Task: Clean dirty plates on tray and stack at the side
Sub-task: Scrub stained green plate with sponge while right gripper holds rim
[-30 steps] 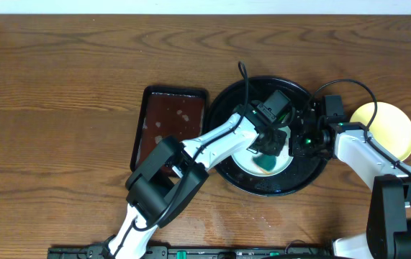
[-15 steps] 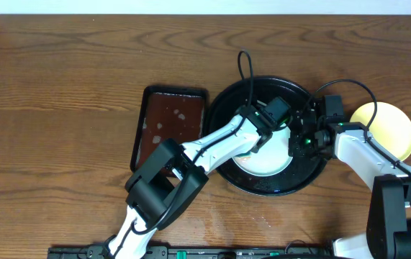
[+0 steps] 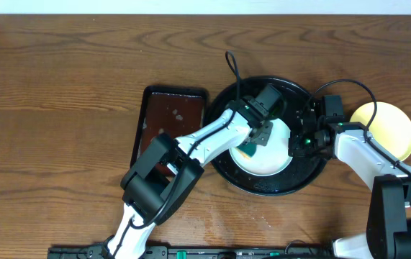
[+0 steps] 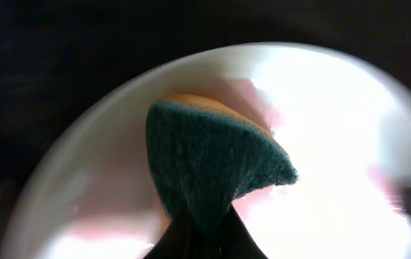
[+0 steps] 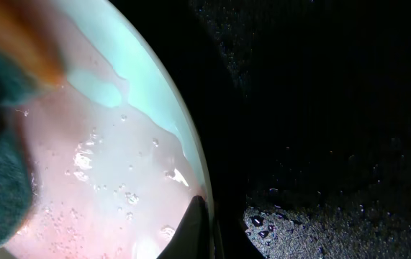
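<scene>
A pale mint-white plate (image 3: 271, 152) lies in the round black tray (image 3: 259, 185). My left gripper (image 3: 254, 144) is shut on a green-and-orange sponge (image 4: 212, 162) and presses it on the plate's left part. Pink soapy smear covers the plate (image 5: 104, 165). My right gripper (image 3: 296, 142) is shut on the plate's right rim (image 5: 194, 183), one finger on top of it. A yellow plate (image 3: 392, 126) lies on the table right of the tray. A third plate is not in view.
A rectangular dark-brown tray (image 3: 170, 124) with wet spots lies left of the black tray. The black tray's floor (image 5: 335, 144) is wet with droplets. Cables loop over the tray's far side.
My left gripper has swept the sponge from the plate's lower middle up and to its left part. The right gripper has stayed on the rim.
</scene>
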{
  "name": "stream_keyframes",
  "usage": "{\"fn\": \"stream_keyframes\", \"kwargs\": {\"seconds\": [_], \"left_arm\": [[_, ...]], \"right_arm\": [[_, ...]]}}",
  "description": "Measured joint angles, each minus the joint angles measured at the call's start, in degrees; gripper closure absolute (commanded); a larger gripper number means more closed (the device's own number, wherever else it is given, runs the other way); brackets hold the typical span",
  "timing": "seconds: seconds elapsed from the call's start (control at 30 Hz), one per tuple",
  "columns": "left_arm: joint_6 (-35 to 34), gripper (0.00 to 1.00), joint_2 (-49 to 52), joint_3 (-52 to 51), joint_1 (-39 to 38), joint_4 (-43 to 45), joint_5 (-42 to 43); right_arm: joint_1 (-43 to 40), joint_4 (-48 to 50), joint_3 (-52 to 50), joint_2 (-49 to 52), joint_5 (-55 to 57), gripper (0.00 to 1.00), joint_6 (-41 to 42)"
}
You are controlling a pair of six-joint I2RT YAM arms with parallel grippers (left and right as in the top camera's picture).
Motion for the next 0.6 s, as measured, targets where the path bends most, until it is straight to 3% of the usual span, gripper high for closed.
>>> {"fn": "stream_keyframes", "kwargs": {"seconds": [0.3,0.6], "left_arm": [[-0.28,0.92,0.66,-0.09,-2.19,4.02,13.51],[-0.94,0.92,0.63,0.68,-2.23,-2.14,13.40]], "right_arm": [[0.00,0.02,0.00,0.00,0.02,0.99,0.00],[0.00,0.04,0.00,0.00,-0.35,0.99,0.00]]}}
